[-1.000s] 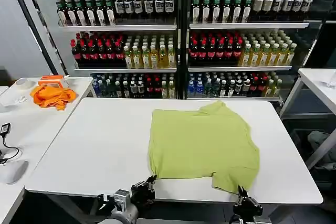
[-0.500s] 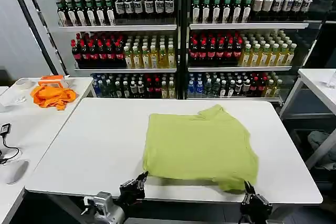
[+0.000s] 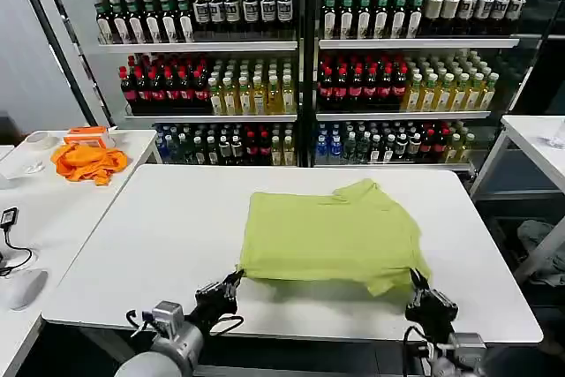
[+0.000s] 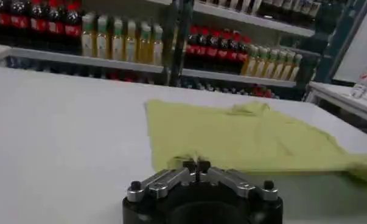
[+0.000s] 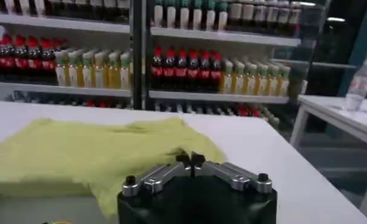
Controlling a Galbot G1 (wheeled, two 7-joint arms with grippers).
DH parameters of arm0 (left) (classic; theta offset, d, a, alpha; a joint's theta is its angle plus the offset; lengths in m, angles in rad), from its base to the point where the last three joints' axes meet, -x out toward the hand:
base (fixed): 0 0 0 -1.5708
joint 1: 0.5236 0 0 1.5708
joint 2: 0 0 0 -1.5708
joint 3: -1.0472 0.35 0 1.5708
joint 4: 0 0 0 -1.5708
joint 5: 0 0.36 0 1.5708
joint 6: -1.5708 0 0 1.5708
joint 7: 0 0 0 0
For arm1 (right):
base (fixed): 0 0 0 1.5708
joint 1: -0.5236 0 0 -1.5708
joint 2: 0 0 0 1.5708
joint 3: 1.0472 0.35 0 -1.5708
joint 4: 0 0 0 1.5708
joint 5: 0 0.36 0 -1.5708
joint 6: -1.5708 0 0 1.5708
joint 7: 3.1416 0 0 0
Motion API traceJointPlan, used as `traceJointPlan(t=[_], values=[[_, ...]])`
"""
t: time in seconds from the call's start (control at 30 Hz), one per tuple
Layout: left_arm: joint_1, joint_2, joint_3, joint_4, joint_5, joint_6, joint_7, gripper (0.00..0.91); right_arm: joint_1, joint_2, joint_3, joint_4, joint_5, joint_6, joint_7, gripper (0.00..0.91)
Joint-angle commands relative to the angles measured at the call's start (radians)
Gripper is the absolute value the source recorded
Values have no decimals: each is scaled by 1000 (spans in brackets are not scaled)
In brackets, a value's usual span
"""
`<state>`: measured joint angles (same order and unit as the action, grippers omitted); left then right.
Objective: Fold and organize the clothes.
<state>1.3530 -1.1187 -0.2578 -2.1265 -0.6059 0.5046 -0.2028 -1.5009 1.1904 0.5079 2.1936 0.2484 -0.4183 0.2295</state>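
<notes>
Lying flat on the tabletop (image 3: 159, 245), the shirt (image 3: 331, 236) is partly folded. Both hands sit at its near edge with fingers pressed together, empty: left hand (image 3: 231, 282), right hand (image 3: 418, 288).

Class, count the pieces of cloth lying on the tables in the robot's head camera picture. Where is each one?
2. A yellow-green T-shirt lies on the middle table; an orange cloth sits bunched on the side table at the robot's left.

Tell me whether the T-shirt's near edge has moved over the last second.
Yes. The T-shirt has had its near edge drawn back from the front edge of the white table, toward the bottle shelves, with both hands shut at its near corners.
</notes>
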Motion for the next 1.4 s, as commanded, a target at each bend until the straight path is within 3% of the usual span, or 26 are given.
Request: traceJointPlan(t=[0.03, 0.47, 0.5, 0.6, 0.63, 0.67, 0.7, 1.13, 1.4], values=[[-209, 8, 116, 187, 23, -1, 6, 40, 178, -74, -23, -137, 14, -7, -10, 0], [-240, -13, 159, 258, 70, -6, 14, 50, 231, -64, -86, -268, -33, -1, -30, 0], [-234, -13, 159, 256, 72, -6, 14, 71, 226, -62, -92, -272, -40, 2, -31, 0], [-225, -17, 158, 249, 76, -6, 15, 242, 215, -55, -101, -275, -55, 5, -33, 0], [-223, -18, 157, 246, 76, -6, 15, 393, 211, -53, -103, -275, -59, 5, -33, 272], [-221, -21, 156, 244, 76, -5, 15, 715, 208, -51, -104, -273, -63, 4, -33, 796], [-219, -23, 155, 242, 76, -5, 15, 907, 203, -49, -104, -271, -66, 2, -32, 907], [-152, -29, 114, 183, 79, -5, 20, 907, 96, -24, -36, -178, -70, 20, -26, 907], [-125, -30, 90, 199, 78, -9, 16, 907, 17, -11, 50, -155, -21, 16, -12, 907]])
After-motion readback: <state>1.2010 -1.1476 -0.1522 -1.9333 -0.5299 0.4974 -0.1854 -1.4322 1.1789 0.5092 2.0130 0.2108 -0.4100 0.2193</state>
